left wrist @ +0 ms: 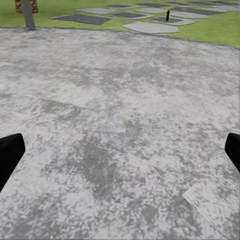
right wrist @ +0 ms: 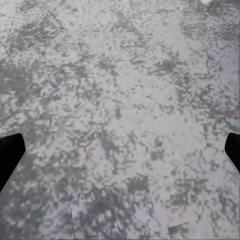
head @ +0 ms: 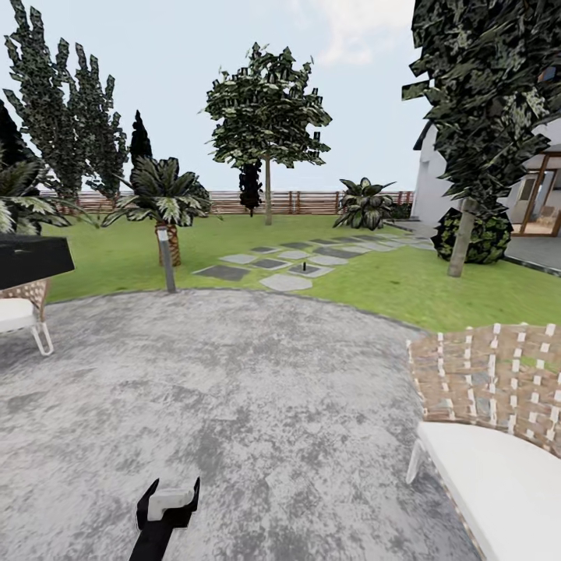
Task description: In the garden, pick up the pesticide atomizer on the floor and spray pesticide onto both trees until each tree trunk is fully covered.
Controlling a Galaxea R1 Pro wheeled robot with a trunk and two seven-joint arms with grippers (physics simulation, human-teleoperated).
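- Both pincers, left (left wrist: 120, 152) and right (right wrist: 120, 152), gape wide and hold nothing above the grey patio (head: 234, 405).
- We judge nothing done: the pesticide atomizer (left wrist: 168, 15) stands far ahead of our left pincer among the paving slabs.
- Beyond it, both tree trunks (head: 268, 191), (head: 461, 238) await spraying.

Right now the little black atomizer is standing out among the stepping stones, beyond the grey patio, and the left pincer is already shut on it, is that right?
Not quite. The atomizer does stand among the stepping stones beyond the patio, but the left pincer is open and empty, far back over the paving. The left wrist view shows its fingers wide apart with the atomizer small in the distance.
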